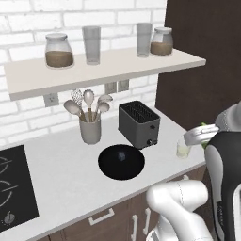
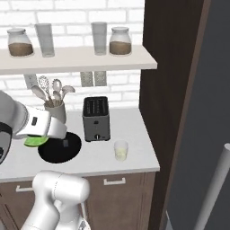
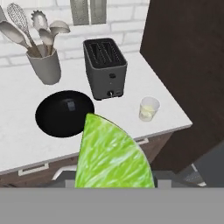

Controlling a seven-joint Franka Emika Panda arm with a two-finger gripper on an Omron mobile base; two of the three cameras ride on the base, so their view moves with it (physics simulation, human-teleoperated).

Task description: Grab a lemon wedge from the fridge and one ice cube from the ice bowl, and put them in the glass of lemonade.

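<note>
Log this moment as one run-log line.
gripper: shut on lemon wedge | ice cube: in ice bowl | glass of lemonade: on counter, awaiting both

Kitchen: stove top (image 1: 12,188), toaster (image 1: 138,124), utensil holder (image 1: 90,130).

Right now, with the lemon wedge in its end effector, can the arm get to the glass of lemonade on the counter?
Probably yes. The glass of lemonade stands alone near the counter's front edge, right of the toaster, open from above. The end effector holding the lemon wedge hangs in front of the counter, with nothing between them.
</note>
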